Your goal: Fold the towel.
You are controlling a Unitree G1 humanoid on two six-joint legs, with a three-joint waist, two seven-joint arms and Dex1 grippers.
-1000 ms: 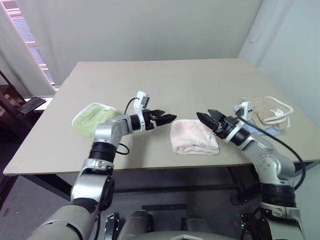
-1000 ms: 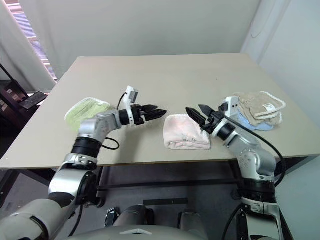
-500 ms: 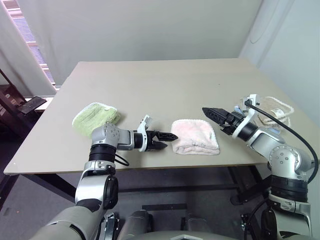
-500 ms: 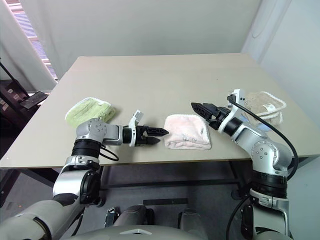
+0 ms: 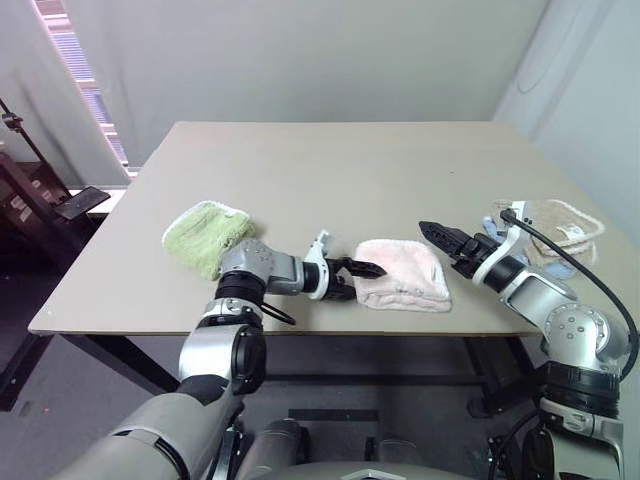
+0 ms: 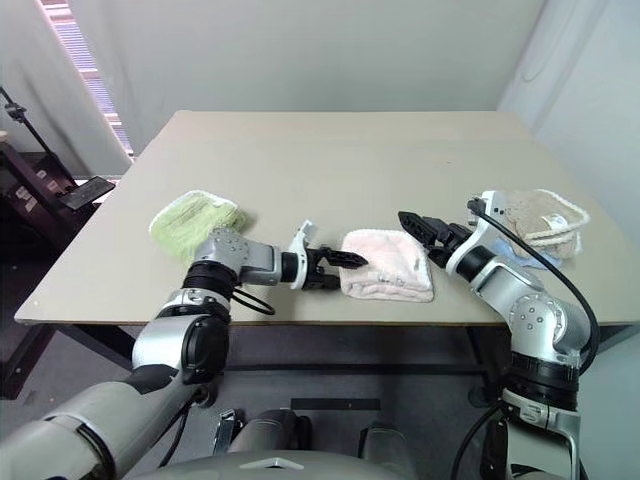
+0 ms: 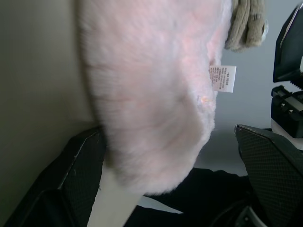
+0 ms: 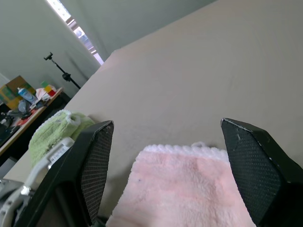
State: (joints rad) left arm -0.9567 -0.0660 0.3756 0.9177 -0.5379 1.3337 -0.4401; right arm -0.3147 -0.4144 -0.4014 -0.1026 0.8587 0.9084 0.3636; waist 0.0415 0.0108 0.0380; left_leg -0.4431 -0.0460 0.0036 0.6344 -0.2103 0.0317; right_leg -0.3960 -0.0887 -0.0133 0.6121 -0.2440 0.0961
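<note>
At about nine o'clock on the beige tabletop (image 5: 300, 170) lies the bunched green terry cloth (image 5: 205, 233), apart from everything else. Just past it the left gripper (image 5: 352, 279) lies low along the near part of the tabletop, pointing toward three o'clock, with its fingers (image 5: 366, 269) spread wide and their tips at the left edge of the towel (image 5: 405, 286). A second ago this gripper was higher and well apart from the towel, its wrist turned another way; it has since dropped, rolled and slid right to meet the cloth. In the left wrist view the pink pile sits between the two open fingers, its white tag (image 7: 222, 77) hanging from one side; whether the pads press on it I cannot tell.

The towel is a folded pale pink bundle near the middle of the near edge, around six o'clock, with a white scalloped trim (image 8: 182, 148) along its far edge.

At three o'clock the right gripper (image 5: 444, 241) hovers just beside the towel's far right corner, pointing toward nine o'clock, fingers (image 8: 97, 165) parted and holding nothing. Compared with a second ago it has rolled and drawn slightly off the towel. Behind it, near the right edge, lies the beige towel with white trim (image 5: 560, 228).
</note>
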